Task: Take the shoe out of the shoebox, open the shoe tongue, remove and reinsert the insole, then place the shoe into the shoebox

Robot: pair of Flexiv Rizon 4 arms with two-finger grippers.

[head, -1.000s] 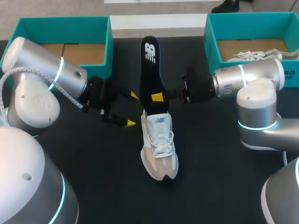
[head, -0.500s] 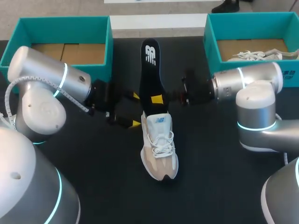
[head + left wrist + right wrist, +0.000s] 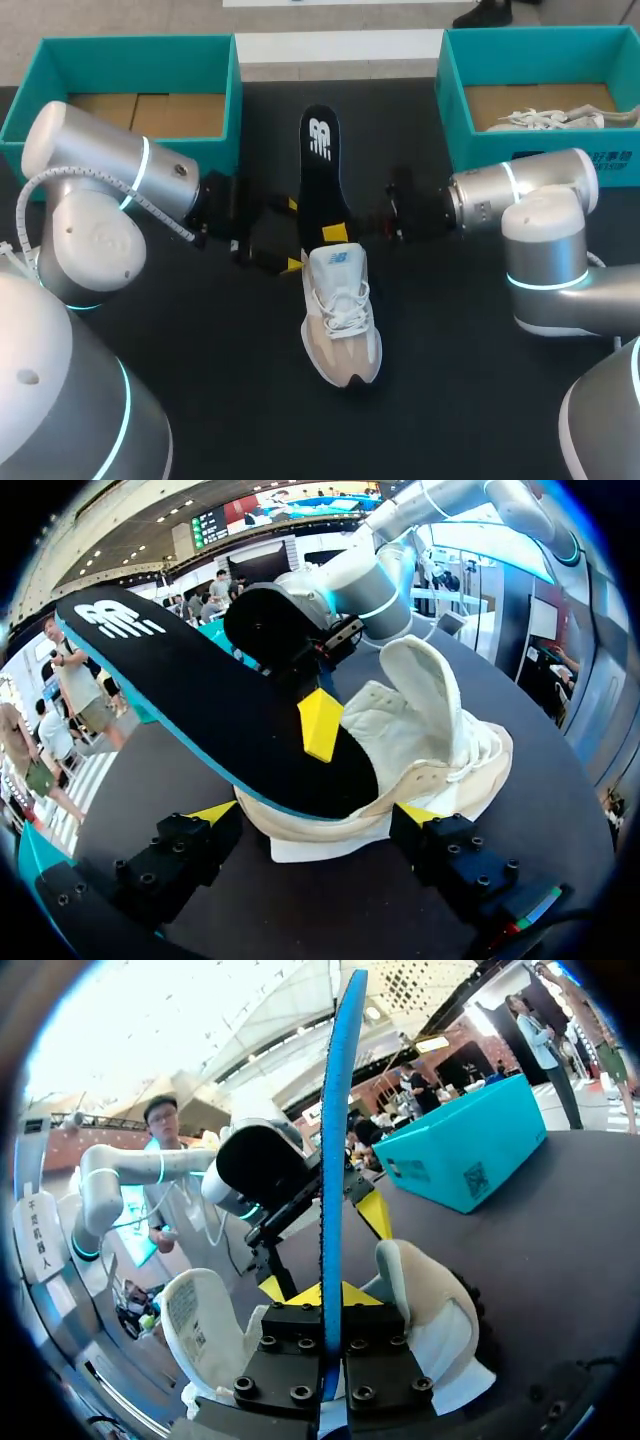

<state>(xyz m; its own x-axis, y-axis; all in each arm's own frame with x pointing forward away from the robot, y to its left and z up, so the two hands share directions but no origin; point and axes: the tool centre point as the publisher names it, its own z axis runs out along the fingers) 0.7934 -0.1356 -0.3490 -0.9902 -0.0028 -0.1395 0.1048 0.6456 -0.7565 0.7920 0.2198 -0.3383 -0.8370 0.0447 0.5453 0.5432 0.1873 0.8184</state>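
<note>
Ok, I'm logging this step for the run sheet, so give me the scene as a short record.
shoe: upright on table, between the boxes
insole: one end in shoe, rest sticking out past heel
right gripper: shut on insole
left gripper: open, left of shoe heel
left box: no shoe inside
right box: second shoe inside

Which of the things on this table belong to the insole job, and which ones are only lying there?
Job: shoe; insole; right gripper, shut on the insole; left gripper, at the shoe's heel; the empty left shoebox, probably.
Lying about: right shoebox; second shoe inside it.
</note>
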